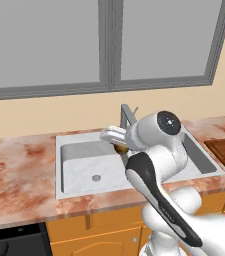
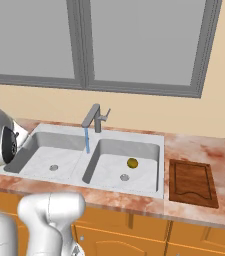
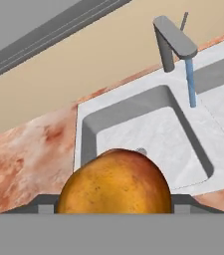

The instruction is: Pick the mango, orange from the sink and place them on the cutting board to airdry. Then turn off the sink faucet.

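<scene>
My gripper (image 1: 119,145) is shut on the orange (image 3: 115,185), a round orange fruit with a brownish top that looms large at the bottom of the hand view. In the left base view the orange (image 1: 120,147) hangs above the sink (image 1: 59,165), near the divider between the basins. The yellow-green mango (image 2: 132,163) lies in the right basin beside its drain. The grey sink faucet (image 2: 97,118) stands behind the divider with a blue stream of water (image 2: 87,140) running from its spout. To the right of the sink, the dark cutting board (image 2: 192,183) lies bare on the counter.
The reddish marbled counter (image 1: 19,170) runs along both sides of the sink. A window (image 2: 134,45) fills the wall behind the faucet. My own arm (image 1: 156,165) covers most of the right basin in the left base view.
</scene>
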